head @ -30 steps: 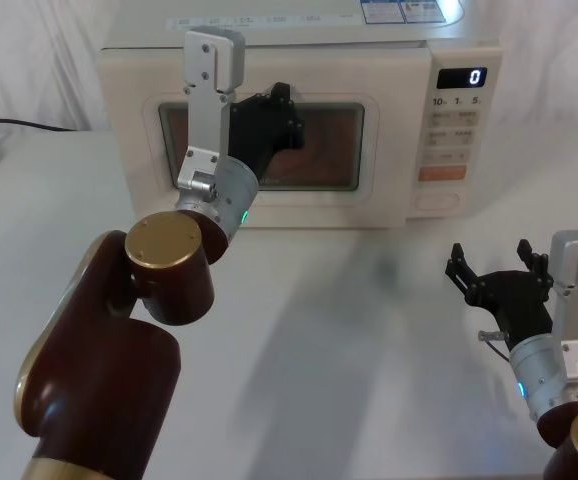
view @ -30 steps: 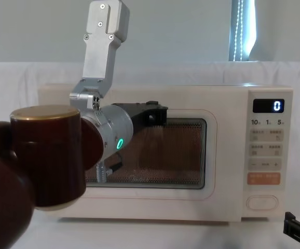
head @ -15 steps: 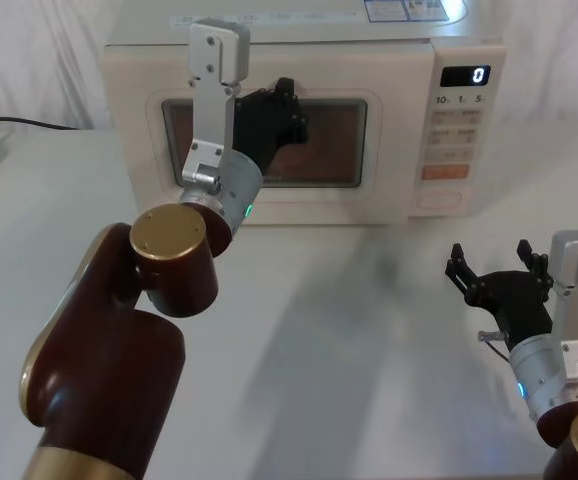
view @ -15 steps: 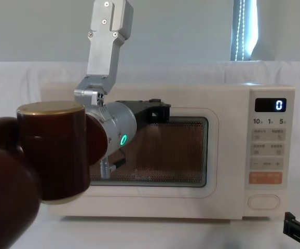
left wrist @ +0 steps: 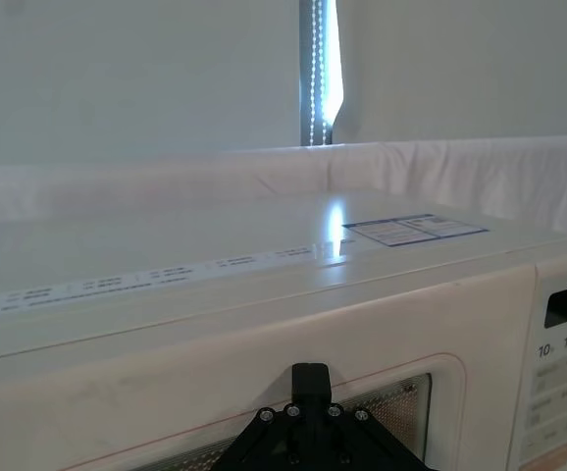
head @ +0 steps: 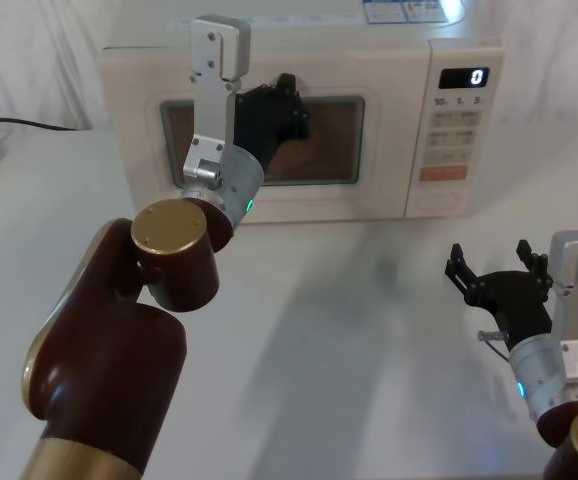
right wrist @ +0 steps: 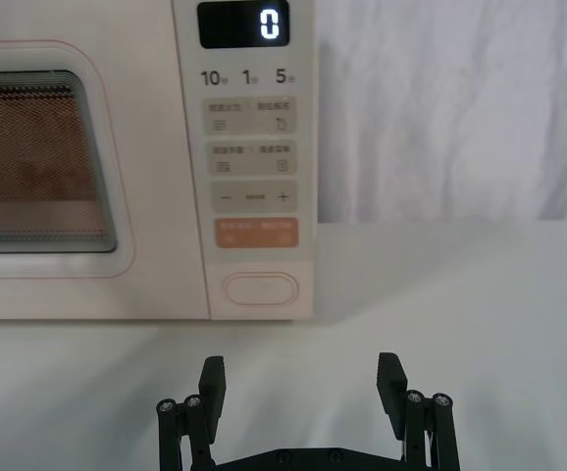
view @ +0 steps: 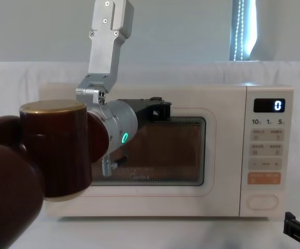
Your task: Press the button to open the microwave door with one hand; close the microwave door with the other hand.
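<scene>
**A:** What is around you?

**B:** A white counter (head: 369,330) under a pale cloth, a grey wall behind it with a bright strip of light. On the counter stands a cream boxy microwave (view: 233,98) that faces me.

**A:** And its door?

**B:** The wide cream microwave door with the dark mesh window (view: 171,150) lies flush with the front, shut. To its right is the control panel; the display at the top shows a white 0 (right wrist: 272,24).

**A:** Where is your left arm?

**B:** Raised in front of the door. My left gripper (head: 287,108), black and blocky, is at the upper part of the window, up against the glass or just off it; I cannot tell whether it touches. Its fingers are closed. The maroon rounded joint with the brass-coloured cap (view: 54,148) sits low and close to the chest camera, and a green ring glows on the silver link.

**A:** The right arm?

**B:** Low on my right, well back from the microwave. My right gripper (right wrist: 303,381) hangs just above the counter with its two notched black fingers (right wrist: 212,378) spread wide, gripping nothing.

**A:** And the button?

**B:** The large cream pill-shaped button with the raised rim (right wrist: 261,289) sits at the bottom of the panel, just below the orange rectangular key (right wrist: 257,234). From my right wrist it lies straight ahead, between the spread fingers and apart from them.
</scene>
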Tool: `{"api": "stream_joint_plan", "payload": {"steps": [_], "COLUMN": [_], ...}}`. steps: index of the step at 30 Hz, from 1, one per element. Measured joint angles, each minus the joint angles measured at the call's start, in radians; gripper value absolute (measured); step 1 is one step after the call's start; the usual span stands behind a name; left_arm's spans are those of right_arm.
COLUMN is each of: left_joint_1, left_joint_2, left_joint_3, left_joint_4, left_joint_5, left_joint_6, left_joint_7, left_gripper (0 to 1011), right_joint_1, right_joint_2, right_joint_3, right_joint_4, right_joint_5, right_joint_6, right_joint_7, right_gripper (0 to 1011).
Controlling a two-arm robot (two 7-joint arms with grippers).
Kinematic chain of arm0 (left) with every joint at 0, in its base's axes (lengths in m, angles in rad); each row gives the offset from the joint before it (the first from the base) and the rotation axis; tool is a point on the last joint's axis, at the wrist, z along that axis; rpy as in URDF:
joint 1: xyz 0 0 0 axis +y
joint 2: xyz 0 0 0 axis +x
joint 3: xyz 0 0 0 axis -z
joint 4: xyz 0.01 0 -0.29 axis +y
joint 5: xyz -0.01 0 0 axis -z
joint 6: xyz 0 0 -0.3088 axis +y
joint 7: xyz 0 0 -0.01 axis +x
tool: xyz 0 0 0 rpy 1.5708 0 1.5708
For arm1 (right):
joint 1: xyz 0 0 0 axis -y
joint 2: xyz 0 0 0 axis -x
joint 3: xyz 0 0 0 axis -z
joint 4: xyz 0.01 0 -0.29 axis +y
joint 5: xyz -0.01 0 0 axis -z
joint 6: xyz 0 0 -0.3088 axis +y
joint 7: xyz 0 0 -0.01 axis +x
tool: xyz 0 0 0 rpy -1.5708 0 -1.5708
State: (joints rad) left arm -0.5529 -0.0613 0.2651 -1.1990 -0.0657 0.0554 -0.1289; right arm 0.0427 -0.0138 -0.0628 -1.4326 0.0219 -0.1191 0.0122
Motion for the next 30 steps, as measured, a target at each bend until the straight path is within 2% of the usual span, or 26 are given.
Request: {"api": "stream_joint_plan", "payload": {"steps": [10, 13, 21, 30], "left_joint_1": [-0.001, 0.015, 0.079, 0.198], "left_joint_2": [-0.001, 0.001, 0.018, 0.064], "left_joint_3": [0.001, 0.002, -0.015, -0.049], "left_joint_4": [0.003, -0.015, -0.09, -0.238], "left_joint_5": [-0.004, -0.009, -0.026, -0.056], "left_joint_6": [-0.003, 0.004, 0.042, 0.091], "left_joint_7": [-0.002, -0.005, 0.0, 0.0], "left_gripper": [0, 0, 0, 0], "right_joint_1": [0.0, 0.0, 0.0, 0.0], "right_joint_2": [0.0, 0.0, 0.0, 0.0], "right_joint_3": [0.0, 0.0, 0.0, 0.0], "right_joint_4": [0.0, 0.0, 0.0, 0.0], "right_joint_5": [0.0, 0.0, 0.0, 0.0], "right_joint_6": [0.0, 0.0, 0.0, 0.0], "right_joint_7": [0.0, 0.0, 0.0, 0.0], "right_gripper": [1002, 1002, 1002, 1002]}}
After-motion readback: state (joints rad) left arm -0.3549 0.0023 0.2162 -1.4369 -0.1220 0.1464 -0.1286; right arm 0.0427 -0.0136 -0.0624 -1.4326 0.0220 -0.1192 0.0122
